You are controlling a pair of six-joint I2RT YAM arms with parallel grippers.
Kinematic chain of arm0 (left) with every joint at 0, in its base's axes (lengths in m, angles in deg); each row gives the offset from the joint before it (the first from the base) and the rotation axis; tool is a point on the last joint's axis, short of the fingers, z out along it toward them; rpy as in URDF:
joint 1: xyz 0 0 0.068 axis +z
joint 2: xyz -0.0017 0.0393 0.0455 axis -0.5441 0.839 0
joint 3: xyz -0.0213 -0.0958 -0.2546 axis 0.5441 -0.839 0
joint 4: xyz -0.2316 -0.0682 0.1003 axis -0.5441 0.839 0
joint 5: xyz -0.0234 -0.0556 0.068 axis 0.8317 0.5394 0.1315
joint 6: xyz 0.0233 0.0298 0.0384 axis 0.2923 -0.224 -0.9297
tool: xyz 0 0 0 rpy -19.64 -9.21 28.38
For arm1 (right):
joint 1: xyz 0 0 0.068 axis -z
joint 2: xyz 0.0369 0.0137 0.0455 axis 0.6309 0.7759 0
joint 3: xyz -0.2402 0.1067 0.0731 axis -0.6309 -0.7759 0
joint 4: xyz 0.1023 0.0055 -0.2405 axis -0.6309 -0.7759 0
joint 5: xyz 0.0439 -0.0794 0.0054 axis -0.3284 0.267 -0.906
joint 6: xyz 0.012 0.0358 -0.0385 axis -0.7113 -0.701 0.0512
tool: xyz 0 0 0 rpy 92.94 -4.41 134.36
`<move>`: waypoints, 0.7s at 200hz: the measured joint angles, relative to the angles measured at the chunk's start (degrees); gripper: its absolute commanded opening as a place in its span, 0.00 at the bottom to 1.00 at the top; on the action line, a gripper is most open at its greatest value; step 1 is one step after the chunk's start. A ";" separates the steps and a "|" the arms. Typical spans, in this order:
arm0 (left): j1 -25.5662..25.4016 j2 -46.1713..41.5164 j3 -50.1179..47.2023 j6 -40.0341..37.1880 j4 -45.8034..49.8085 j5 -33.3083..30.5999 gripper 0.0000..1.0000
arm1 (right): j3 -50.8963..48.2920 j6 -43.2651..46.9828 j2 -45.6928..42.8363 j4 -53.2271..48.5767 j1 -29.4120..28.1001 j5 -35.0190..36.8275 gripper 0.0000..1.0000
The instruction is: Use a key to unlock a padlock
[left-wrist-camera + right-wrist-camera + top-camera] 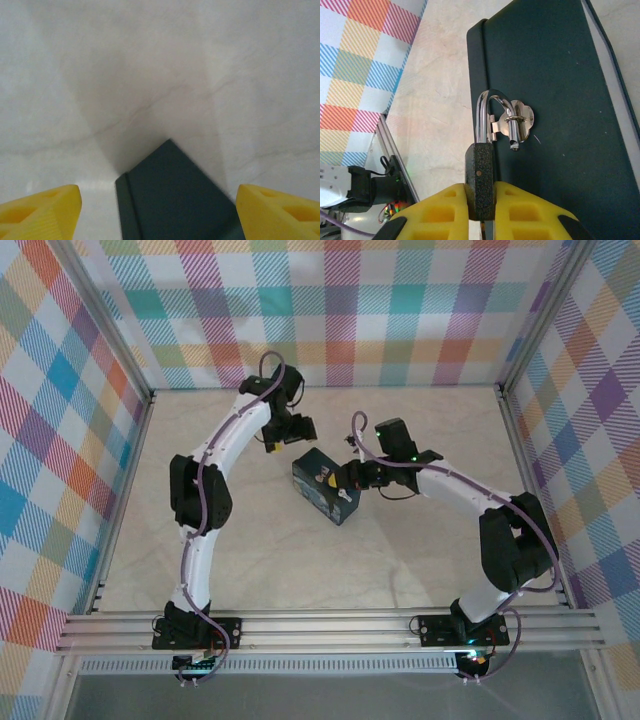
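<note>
Your right gripper (481, 207) is clamped on the small dark speckled metal padlock (480, 170); its thin silver shackle (487, 97) hooks through the silver hasp (520, 120) of the dark blue rectangular tin (555, 75); your left gripper (160, 207) hangs, yellow fingers wide apart, over the tin's corner on the pale marbled table (150, 60).

Bright multicoloured checked walls (340, 310) enclose a pale marbled tabletop (330, 560) edged by aluminium rails (330, 625).
</note>
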 measured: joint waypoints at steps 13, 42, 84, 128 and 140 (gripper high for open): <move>-0.17 -0.98 -2.58 2.91 0.22 0.09 0.83 | -0.70 0.02 0.00 1.16 -0.74 1.20 0.11; -0.26 -4.04 -8.76 11.54 -2.27 2.54 0.84 | -1.33 0.22 -0.17 3.30 -3.43 4.46 0.11; -0.85 -6.56 -12.04 22.12 -3.78 3.76 0.84 | -1.55 0.37 -0.20 5.38 -6.23 7.80 0.11; -1.40 -7.37 -12.55 25.07 -4.79 3.58 0.85 | -1.64 0.70 -0.20 5.57 -6.34 8.94 0.11; -1.77 -7.32 -12.50 24.74 -5.07 3.85 0.84 | -1.64 0.68 -0.20 5.57 -6.32 9.31 0.12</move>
